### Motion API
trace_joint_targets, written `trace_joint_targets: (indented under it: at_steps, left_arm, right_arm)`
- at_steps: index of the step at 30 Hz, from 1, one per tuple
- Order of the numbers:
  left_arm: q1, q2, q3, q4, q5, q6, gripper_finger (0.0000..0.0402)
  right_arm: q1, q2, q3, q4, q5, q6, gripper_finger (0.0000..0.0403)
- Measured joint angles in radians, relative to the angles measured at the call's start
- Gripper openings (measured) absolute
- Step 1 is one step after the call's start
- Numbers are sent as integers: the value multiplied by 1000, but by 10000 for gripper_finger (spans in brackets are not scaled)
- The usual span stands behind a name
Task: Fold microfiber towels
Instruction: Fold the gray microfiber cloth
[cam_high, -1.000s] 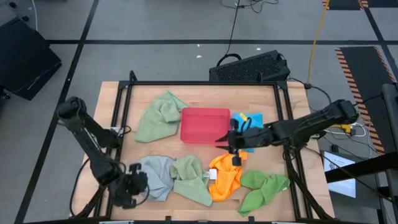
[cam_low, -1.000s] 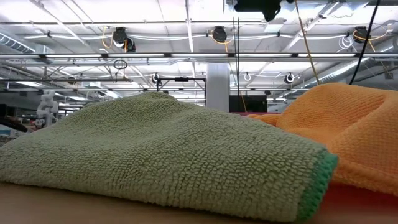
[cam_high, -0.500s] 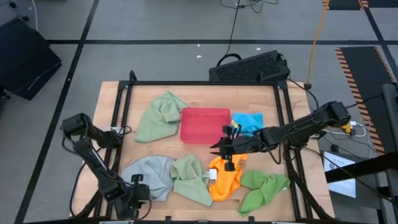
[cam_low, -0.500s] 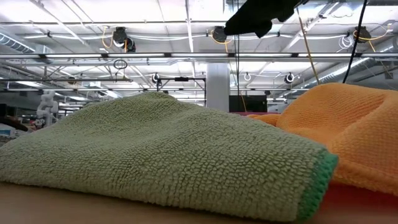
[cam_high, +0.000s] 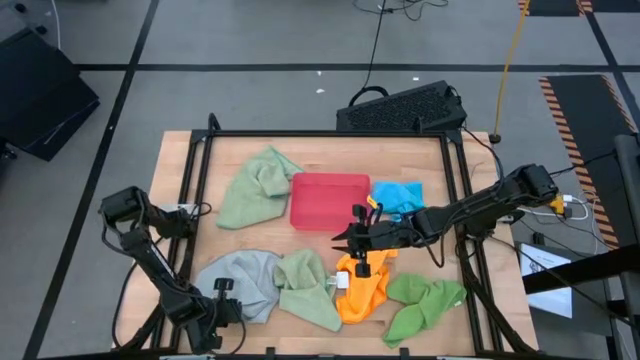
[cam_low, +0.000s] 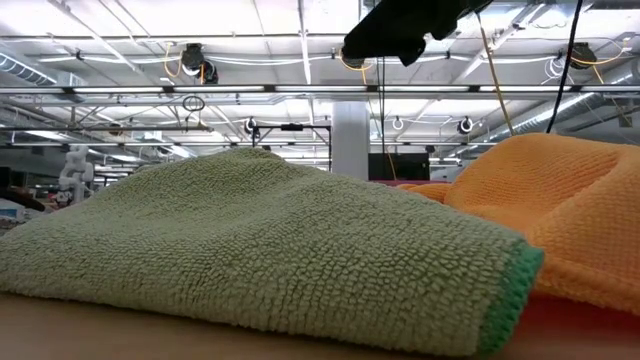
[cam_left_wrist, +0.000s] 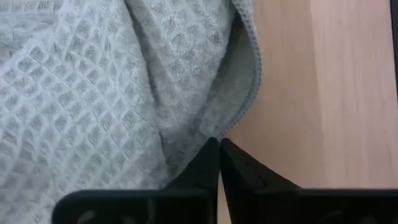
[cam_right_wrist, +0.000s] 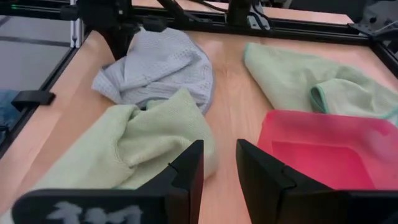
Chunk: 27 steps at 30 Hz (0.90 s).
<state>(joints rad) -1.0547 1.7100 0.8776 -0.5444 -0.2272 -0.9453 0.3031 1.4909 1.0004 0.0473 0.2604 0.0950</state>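
Left fingers (cam_left_wrist: 219, 163) apparently pinch grey-blue towel (cam_left_wrist: 112, 81) edge

Six microfiber towels lie on the worktop (cam_high: 440, 170). Two are sage green: one (cam_high: 252, 188) just beside the red tray's (cam_high: 328, 200) far-left side, the other (cam_high: 305, 287) on the tray's near side. One is grey-blue (cam_high: 245, 281), touching that second sage one. One is bright blue (cam_high: 400, 194), against the tray's right side. One is orange (cam_high: 362, 285), one bright green (cam_high: 422, 303). There is one red tray. Two arms, each with one pincer: left pincer (cam_high: 212, 313), right pincer (cam_high: 346, 238).
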Motion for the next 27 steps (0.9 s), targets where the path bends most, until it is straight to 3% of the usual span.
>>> trace_joint_targets:
  at_steps: [4,10,20,27]
  left_arm:
    - [37,-50,-9,-63,-16,27,5]
    - [83,-210,-5,-138,-121,77,2]
    - [93,-409,-3,-201,-382,239,1]
    - [103,-471,-3,-203,-495,325,1]
  right_arm:
    - [0,43,0,74,0,32,89]
    - [4,127,0,221,5,58,89]
    - [57,326,1,608,31,60,89]
    - [89,396,72,607,58,75,122]
